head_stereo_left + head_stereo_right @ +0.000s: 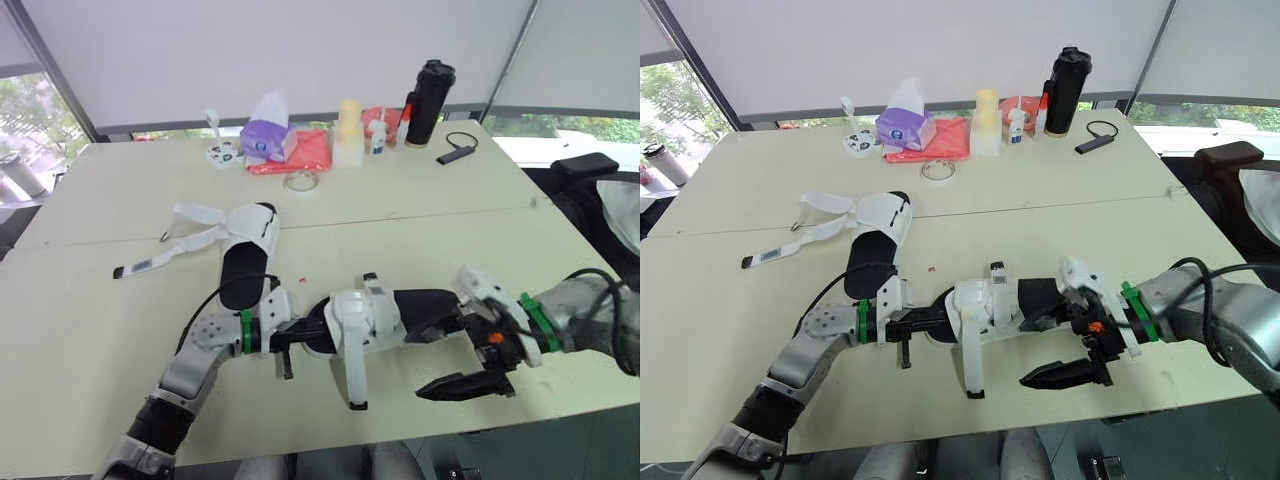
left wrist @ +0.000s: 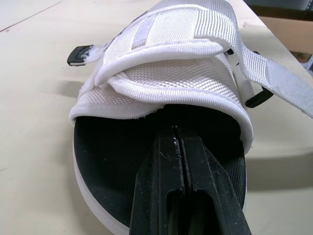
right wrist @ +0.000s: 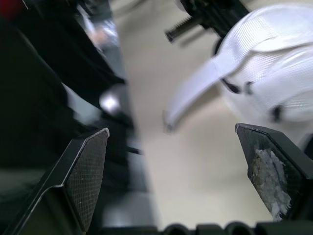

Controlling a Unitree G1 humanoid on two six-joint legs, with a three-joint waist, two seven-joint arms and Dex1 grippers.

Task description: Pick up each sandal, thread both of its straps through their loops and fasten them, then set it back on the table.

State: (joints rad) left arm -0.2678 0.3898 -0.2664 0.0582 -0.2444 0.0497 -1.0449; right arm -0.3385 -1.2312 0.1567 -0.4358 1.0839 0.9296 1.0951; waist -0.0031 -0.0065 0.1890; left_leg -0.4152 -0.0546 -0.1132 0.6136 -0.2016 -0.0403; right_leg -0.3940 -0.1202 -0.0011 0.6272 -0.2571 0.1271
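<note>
Between the two hands: near sandal, toe end toward the left hand, heel toward the right hand. I can't tell if it rests on the counter or rides just above it.
Left hand state: clenched, fingers pressed together on the black footbed and tucked under the front band. I see nothing pinched between them.
Right hand state: released, fingers spread wide and holding nothing.
Loose strap: unfastened, hanging from the sandal's side, just ahead of the right hand's lower finger.
Far sandal: beyond the left hand, flat on the counter, straps splayed open.
Risk 1: my guess is the sandal is only hooked, not clamped, so it could swivel or slide off the left fingers once the strap gets pulled.
Risk 2: the right hand could close on the sole or heel instead of the strap, which hangs off its centre line.
Risk 3: work sits close to the counter's near edge, so a dropped sandal may go over.
Left arm pose: forearm low, hand pointing toward the right hand.
Right arm pose: wrist rolled, one finger above the other, pointing back at the left hand.
</note>
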